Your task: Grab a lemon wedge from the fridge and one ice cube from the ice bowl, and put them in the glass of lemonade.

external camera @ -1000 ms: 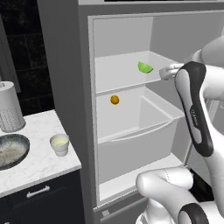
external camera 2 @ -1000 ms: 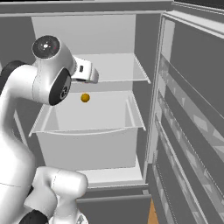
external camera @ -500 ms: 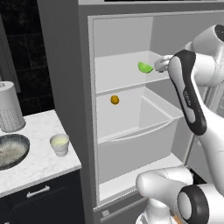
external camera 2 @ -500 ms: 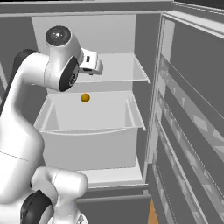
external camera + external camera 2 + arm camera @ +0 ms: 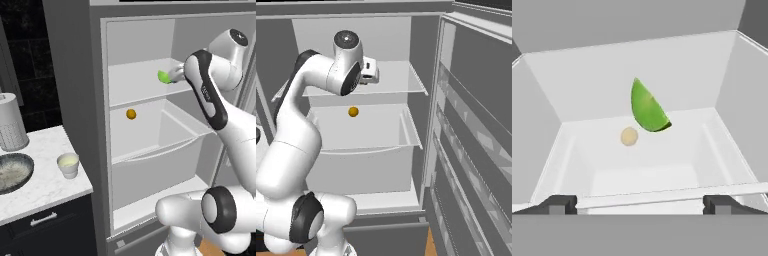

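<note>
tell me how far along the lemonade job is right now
Done: the fridge stands open. In hand: the open gripper is lined up on the lemon wedge on the upper shelf, not gripping it. Left: grab the wedge, fetch an ice cube from the ice bowl, and drop both into the glass of lemonade.

We see our arm [image 5: 210, 95] raised high and bent at the elbow, reaching toward 10 o'clock; the gripper [image 5: 640, 202] holds its fingers [image 5: 559, 204] wide apart, empty.
</note>
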